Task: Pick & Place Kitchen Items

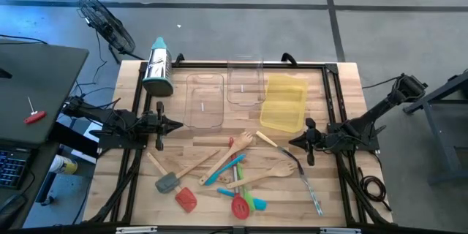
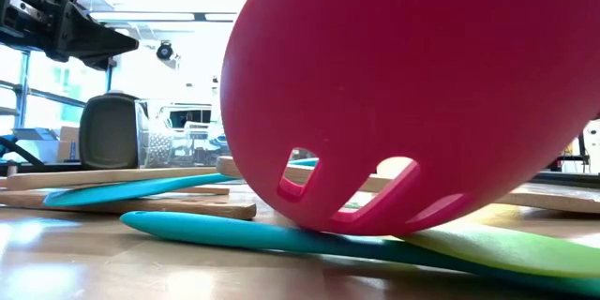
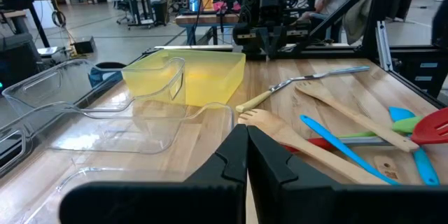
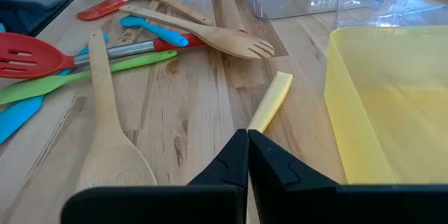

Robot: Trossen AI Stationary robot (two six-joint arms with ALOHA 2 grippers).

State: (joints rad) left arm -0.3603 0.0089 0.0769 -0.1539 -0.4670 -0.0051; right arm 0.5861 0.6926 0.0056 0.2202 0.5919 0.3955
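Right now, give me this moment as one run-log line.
left tool: shut, empty, left of utensils | right tool: shut, empty, beside yellow tray | utensils: loose on table | trays: hold no utensils

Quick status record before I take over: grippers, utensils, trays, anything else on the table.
left gripper: shut, empty, at table's left side
right gripper: shut, empty, at table's right side
utensils: loose pile on front half of table, none picked
yellow tray: back right, empty
clear trays: back centre, empty
box grater: back left, lying down
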